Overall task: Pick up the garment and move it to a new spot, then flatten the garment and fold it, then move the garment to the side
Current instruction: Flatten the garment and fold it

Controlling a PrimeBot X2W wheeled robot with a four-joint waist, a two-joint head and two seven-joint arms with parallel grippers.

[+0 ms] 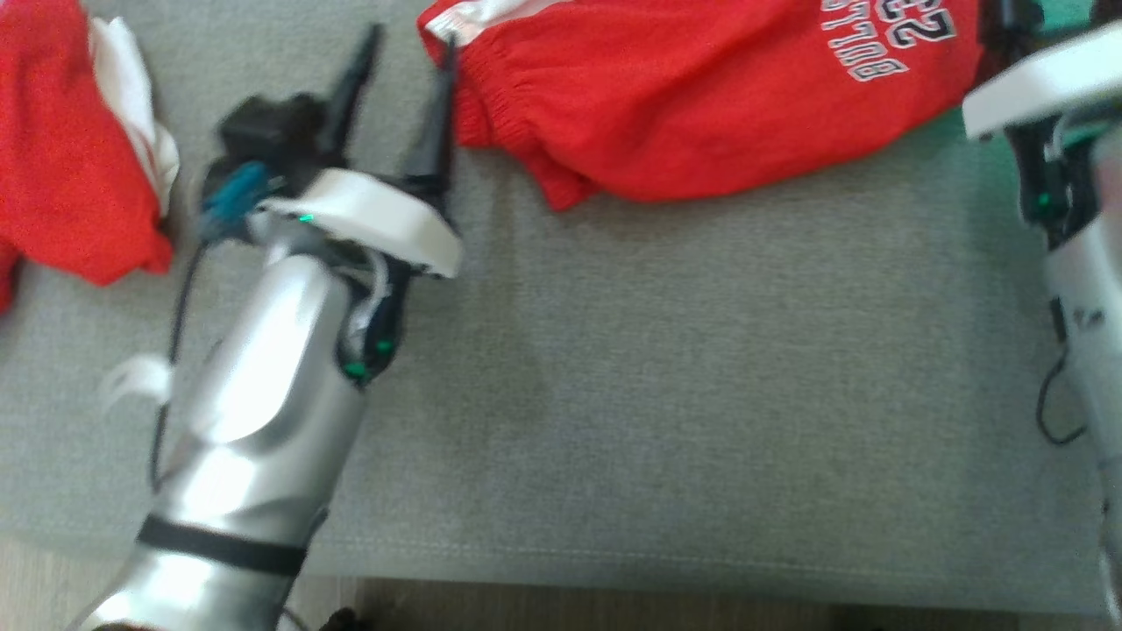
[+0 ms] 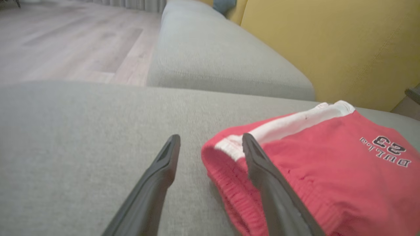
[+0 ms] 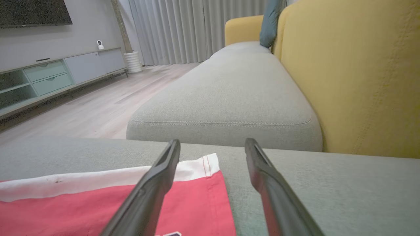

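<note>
Both jaws apart, empty: left gripper [image 1: 412, 39], right gripper [image 3: 212, 141]. Garment [image 1: 701, 105] bunched at 1 o'clock from left gripper; pinch corners, pull taut sideways to flatten.

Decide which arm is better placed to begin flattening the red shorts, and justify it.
Probably left. The left hand is open with one finger over the bunched waistband end of the red shorts, which needs pulling out. The right hand is open above a corner that already lies flat.
</note>
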